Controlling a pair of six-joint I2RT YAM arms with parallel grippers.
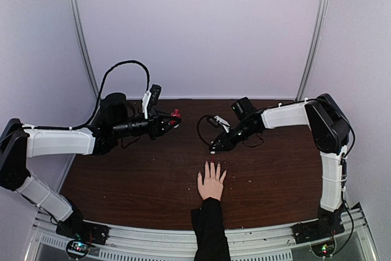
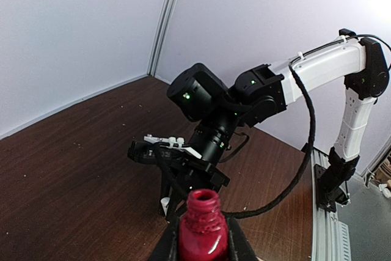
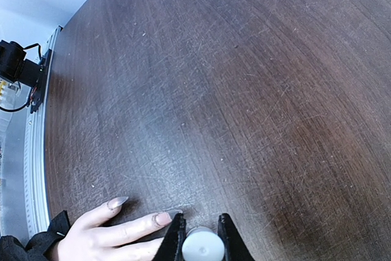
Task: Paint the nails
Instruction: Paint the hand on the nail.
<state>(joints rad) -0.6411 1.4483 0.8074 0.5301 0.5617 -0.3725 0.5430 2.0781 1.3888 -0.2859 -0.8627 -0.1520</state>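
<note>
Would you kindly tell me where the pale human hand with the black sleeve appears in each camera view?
Top external: the pale human hand lies palm-down at bottom centre.
Left wrist: not in it.
Right wrist: hand in the bottom-left corner, nails beside the right gripper.
Shared landmark: the dark brown wooden table.

The top external view looks down from high behind the arm bases toward the far wall, set far enough back to hold the whole dark brown wooden table point(image 1: 122, 175) in its lower half. The left wrist view sits just behind the left gripper point(image 2: 204, 242), with the red glass bottle point(image 2: 203, 230) at bottom centre. It faces across the table at the white-and-black right arm point(image 2: 317, 68) (also on the overhead's right side). The right wrist view tilts steeply down, close over the tabletop, with the right gripper point(image 3: 200, 224) and round white cap point(image 3: 203, 247) at bottom centre. The pale human hand in a black sleeve point(image 3: 110, 233) at its lower left also shows at the overhead's lower centre.
</note>
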